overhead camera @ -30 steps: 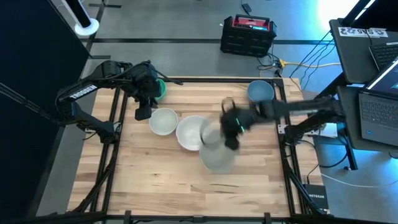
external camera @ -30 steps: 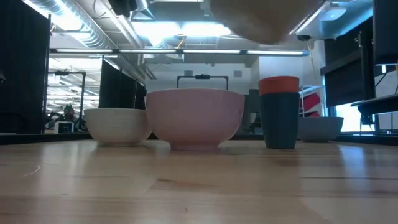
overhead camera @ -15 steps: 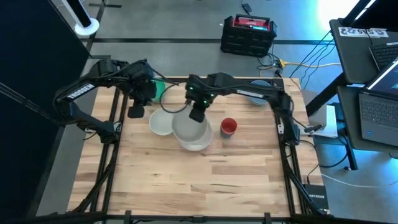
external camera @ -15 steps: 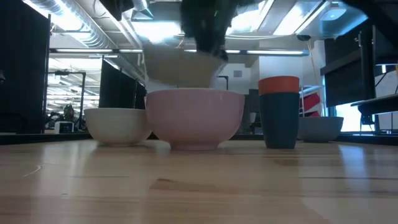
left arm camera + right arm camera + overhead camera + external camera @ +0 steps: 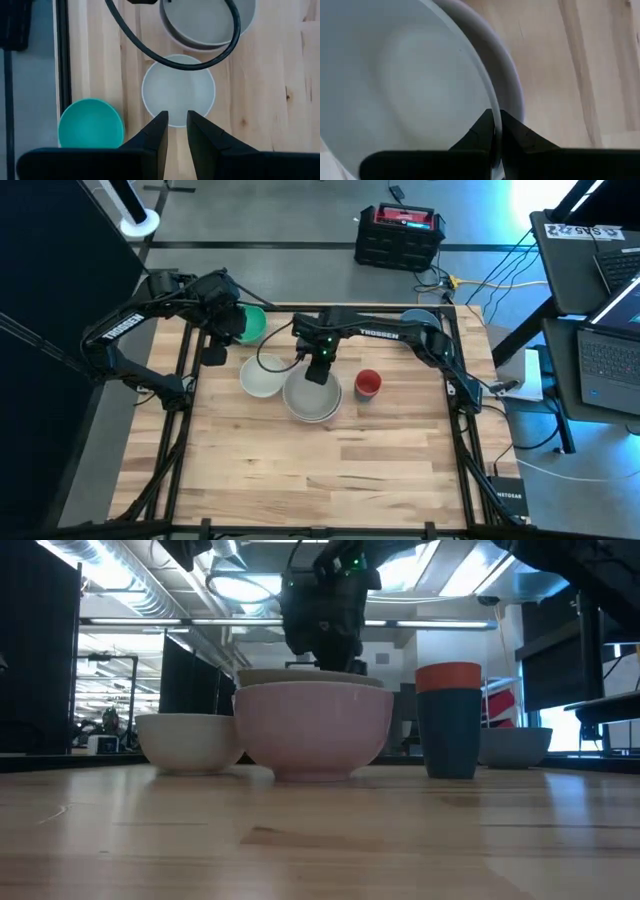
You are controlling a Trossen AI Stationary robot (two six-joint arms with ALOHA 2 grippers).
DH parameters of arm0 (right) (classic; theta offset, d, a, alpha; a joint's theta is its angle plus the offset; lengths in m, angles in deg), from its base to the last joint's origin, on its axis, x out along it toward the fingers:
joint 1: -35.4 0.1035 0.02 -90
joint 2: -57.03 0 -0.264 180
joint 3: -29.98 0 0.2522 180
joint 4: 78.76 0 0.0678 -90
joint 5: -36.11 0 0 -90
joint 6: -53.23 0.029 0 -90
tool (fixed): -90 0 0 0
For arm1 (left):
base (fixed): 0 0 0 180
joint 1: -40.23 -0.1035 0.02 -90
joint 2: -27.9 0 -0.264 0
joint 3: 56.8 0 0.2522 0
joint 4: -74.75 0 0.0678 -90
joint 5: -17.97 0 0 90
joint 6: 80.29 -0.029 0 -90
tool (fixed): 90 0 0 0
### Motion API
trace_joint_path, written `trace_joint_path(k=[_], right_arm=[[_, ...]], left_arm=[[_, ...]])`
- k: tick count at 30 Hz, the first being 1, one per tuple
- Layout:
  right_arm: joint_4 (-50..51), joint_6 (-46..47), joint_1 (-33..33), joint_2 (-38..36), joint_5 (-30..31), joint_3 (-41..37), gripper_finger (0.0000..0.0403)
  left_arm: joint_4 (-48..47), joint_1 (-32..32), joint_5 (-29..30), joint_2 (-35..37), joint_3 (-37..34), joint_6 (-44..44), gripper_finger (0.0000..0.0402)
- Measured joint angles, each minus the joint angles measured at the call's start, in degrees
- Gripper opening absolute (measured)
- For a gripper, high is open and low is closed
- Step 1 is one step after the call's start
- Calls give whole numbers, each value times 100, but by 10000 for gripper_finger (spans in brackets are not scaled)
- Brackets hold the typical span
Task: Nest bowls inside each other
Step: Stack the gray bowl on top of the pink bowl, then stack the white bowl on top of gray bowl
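Two large whitish bowls are one inside the other mid-table: the outer one (image 5: 312, 402), (image 5: 315, 730), and the inner one (image 5: 405, 75), whose rim (image 5: 310, 677) shows just above the outer rim. My right gripper (image 5: 317, 373) is shut on the inner bowl. A medium white bowl (image 5: 262, 376) stands to their left on its base, with a green bowl (image 5: 252, 323) beyond it. My left gripper (image 5: 174, 125) hangs above the medium bowl's near-left side, slightly open with nothing between its fingers. A small red cup (image 5: 368, 383) sits in a dark blue one (image 5: 448, 735). My right gripper pinches the inner bowl's rim (image 5: 487, 100) at its far side, one finger inside the wall and one outside. The fingers come steeply from above. The bowl sits level and upright within the outer bowl; whether it rests on that bowl I cannot tell.
A light blue bowl (image 5: 420, 320) stands at the far right corner, partly under my right arm. A black cable (image 5: 165, 55) loops above the bowls. The near half of the wooden table (image 5: 300, 480) is bare. Laptops stand off the table at the right.
My right gripper has carried the whitish bowl from the table's middle right toward the left and far side, then lowered it into the other large bowl, staying shut on its rim. My left gripper has drifted a little toward the left edge.
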Motion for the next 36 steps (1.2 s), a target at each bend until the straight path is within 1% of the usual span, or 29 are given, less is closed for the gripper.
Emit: trace_joint_path(k=[3,6,12,15,16,30,33,36], right_arm=[[56,-45,-1,52,41,0,9],[218,-190,-44,56,-141,0,39],[422,-508,-40,-170,-207,109,141],[525,-523,-38,-446,-204,304,192],[555,-524,-39,-536,-174,344,202],[962,-504,-25,-1923,661,567,261],[1024,-596,-29,-1972,810,581,262],[1028,-655,-31,-1953,832,570,262]], left_arm=[[2,-3,0,2,0,21,54],[3,0,-2,2,0,88,54],[-4,0,-4,2,-2,144,54],[27,2,-16,4,-236,-8,54],[58,1,-14,0,-387,-56,54],[3024,-41,340,-452,-3192,-622,54],[3133,-100,356,-779,-3373,-707,54],[3224,-204,358,-1071,-3386,-749,54]])
